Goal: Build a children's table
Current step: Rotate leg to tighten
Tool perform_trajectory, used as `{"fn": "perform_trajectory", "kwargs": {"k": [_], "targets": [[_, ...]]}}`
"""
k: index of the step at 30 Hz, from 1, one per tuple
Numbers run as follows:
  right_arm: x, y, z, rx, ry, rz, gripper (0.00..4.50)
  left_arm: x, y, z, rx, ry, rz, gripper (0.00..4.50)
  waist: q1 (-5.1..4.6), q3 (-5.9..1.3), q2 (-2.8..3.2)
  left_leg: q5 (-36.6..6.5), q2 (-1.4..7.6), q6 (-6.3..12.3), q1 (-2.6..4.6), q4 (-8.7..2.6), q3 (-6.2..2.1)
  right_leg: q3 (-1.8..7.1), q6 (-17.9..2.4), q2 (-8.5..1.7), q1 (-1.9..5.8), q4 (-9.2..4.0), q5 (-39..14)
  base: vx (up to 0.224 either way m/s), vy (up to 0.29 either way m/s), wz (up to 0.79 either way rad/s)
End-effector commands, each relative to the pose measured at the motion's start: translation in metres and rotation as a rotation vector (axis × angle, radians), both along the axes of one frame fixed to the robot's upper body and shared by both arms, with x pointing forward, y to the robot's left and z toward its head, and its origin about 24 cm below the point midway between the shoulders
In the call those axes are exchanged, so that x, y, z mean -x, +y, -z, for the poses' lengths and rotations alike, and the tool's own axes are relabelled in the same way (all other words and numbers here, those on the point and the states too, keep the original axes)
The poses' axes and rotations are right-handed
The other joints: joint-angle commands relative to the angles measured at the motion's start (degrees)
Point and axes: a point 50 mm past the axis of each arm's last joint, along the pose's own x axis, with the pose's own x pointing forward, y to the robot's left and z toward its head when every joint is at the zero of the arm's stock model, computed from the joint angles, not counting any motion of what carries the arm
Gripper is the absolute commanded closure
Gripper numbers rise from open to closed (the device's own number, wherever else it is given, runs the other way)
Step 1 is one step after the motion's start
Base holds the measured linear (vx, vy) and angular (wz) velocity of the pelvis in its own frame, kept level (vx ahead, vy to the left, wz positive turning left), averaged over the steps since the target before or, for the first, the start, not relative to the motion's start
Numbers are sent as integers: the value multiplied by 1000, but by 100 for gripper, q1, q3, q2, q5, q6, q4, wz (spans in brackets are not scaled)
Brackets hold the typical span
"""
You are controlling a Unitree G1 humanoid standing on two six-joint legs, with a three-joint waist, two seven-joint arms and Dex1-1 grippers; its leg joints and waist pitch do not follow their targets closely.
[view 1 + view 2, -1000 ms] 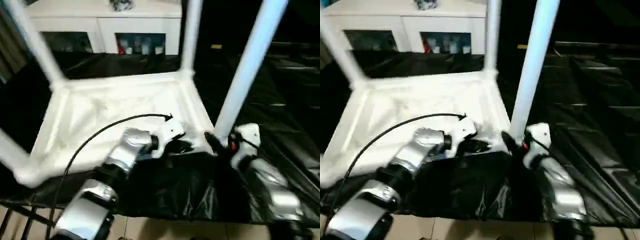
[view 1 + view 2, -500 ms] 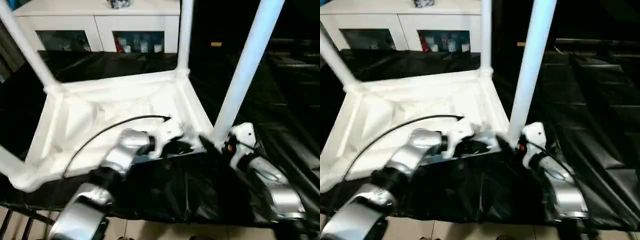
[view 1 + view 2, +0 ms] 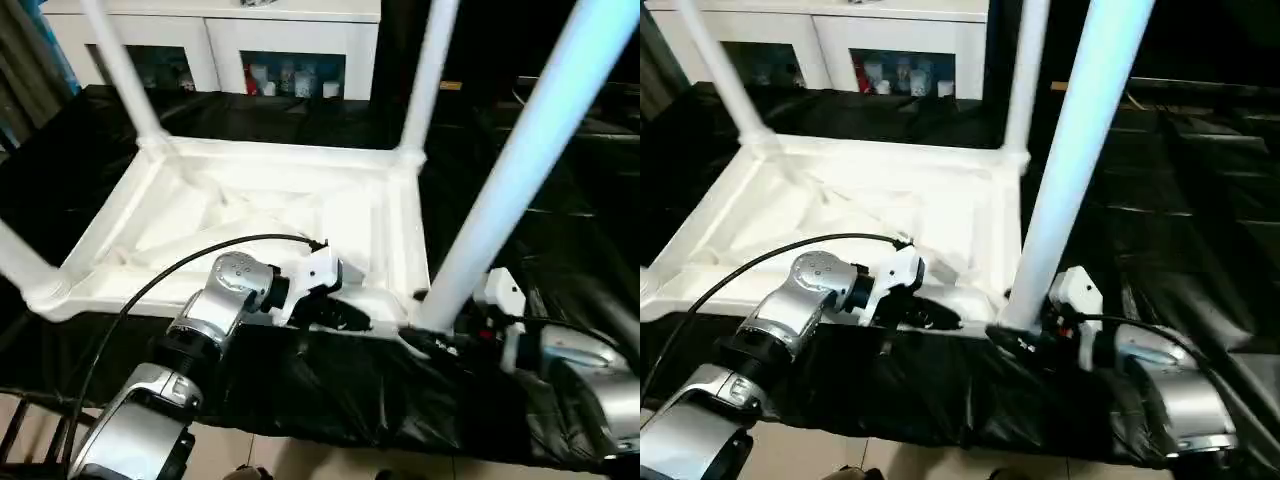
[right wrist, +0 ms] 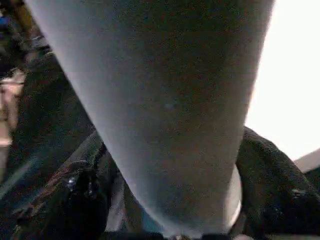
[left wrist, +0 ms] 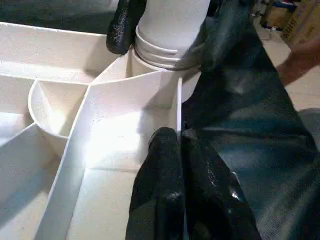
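The white table top (image 3: 270, 220) lies upside down on the black cloth, ribbed underside up. Four white legs stand in its corner sockets: the near right leg (image 3: 510, 170), the far right leg (image 3: 425, 80), the far left leg (image 3: 120, 60) and the near left leg (image 3: 15, 260). My left gripper (image 3: 335, 315) is shut on the thin near rim of the top; its fingertips (image 5: 167, 145) pinch that wall close to the near right socket. My right gripper (image 3: 430, 335) clasps the base of the near right leg (image 4: 170, 110), one finger (image 4: 75, 195) on each side.
A white cabinet (image 3: 290, 40) with glass doors stands behind the table. Black cloth (image 3: 330, 390) covers the work surface and hangs over its front edge. Light floor tiles (image 3: 280, 465) show below, and black bars (image 3: 20, 440) at the near left.
The whole picture has shifted, so the camera moved. Both grippers keep their holds. My right forearm now lies lower and further right beside the near right leg.
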Motion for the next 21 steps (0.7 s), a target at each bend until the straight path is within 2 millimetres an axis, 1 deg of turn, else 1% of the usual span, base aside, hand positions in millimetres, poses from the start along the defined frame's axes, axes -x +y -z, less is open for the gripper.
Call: {"fn": "perform_trajectory", "kwargs": {"k": [1,2,3,5,12,14,16,17,18,20,21], "targets": [[9,14,4,-18,60,-134,142,0,0,4,-13,22,4,450,6,-266,-138,-913,230,716,40,-297,-35,169,-1566,-243,254,-325,-651,0,0,0],[10,14,4,-13,68,-151,158,0,1,3,-17,22,11,450,13,-269,-136,-878,228,730,43,-292,-33,169,-1576,-241,253,-320,-610,0,0,0],[10,14,4,-11,70,-157,158,-1,1,3,-18,22,14,450,25,-274,-137,-826,224,751,41,-280,-31,169,-1597,-241,256,-306,-513,0,0,0],[10,15,4,-14,83,-170,175,-1,2,3,-21,25,20,450,42,-280,-148,-785,224,773,40,-272,-30,166,-1606,-248,262,-296,-489,0,0,0],[12,16,3,-23,116,-211,184,1,2,4,-32,37,50,450,73,-302,-151,-682,224,809,42,-254,-36,160,-1639,-246,275,-270,-399,0,0,0],[13,17,2,-27,119,-211,185,2,2,4,-33,40,53,450,73,-303,-143,-676,227,813,39,-254,-38,158,-1648,-249,276,-269,-394,0,0,0],[13,19,3,-44,117,-192,185,2,1,6,-33,43,40,450,72,-303,-145,-731,227,778,42,-254,-38,158,-1655,-249,274,-273,-460,0,0,0],[12,22,5,-72,102,-136,185,1,-2,8,-29,43,-4,450,71,-299,-134,-733,228,774,38,-253,-38,160,-1661,-252,271,-271,-449,0,0,0],[10,24,8,-84,86,-86,185,0,-4,9,-26,41,-32,450,77,-295,-134,-753,228,754,46,-257,-37,163,-1649,-249,263,-280,-471,0,0,0],[10,24,8,-84,86,-86,185,0,-4,9,-26,41,-32,450,61,-289,-136,-870,223,680,40,-279,-48,151,-1608,-251,269,-301,-667,0,0,0],[7,27,10,-90,72,-29,185,0,-7,11,-23,42,-57,450,49,-272,-139,-984,225,613,41,-291,-49,156,-1558,-253,257,-324,-853,0,0,0]]}}
